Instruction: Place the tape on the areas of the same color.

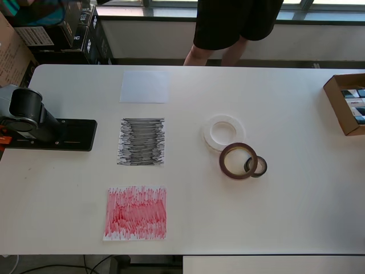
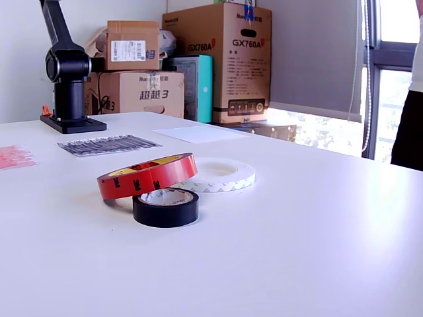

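Three rolls of tape sit together on the white table, right of centre in the overhead view. The white ring lies flat. The reddish-brown ring is tilted, one side propped on the small black roll. Three sheets lie in a column on the overhead view's left: plain white, black-scribbled, red-scribbled. Only the arm's base and lower joint show; the gripper is out of view.
An open brown cardboard box sits at the table's right edge in the overhead view. A person stands at the far side by the window. Stacked cartons stand behind the table in the exterior view.
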You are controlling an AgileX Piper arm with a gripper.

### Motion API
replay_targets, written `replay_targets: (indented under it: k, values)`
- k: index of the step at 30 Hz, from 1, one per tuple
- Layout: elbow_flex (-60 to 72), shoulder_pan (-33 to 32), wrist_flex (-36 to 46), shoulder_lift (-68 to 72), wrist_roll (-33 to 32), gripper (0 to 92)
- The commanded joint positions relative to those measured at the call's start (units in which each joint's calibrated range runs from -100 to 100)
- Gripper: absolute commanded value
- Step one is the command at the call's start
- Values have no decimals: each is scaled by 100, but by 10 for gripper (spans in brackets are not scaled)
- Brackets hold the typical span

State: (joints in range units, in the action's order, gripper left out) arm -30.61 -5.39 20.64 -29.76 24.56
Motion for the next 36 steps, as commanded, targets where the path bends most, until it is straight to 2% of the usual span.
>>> replay_targets:
  k: [1, 17, 24, 28, 36]
  values:
    - [2311, 87, -66, 2247, 16, 2]
    - [2475, 695, 2, 3725, 7, 2]
    - [2511, 782, 197, 4099, -435, 2]
    - [2757, 806, 1012, 4380, -508, 2]
    - [4465, 790, 3854, 5296, -1835, 2]
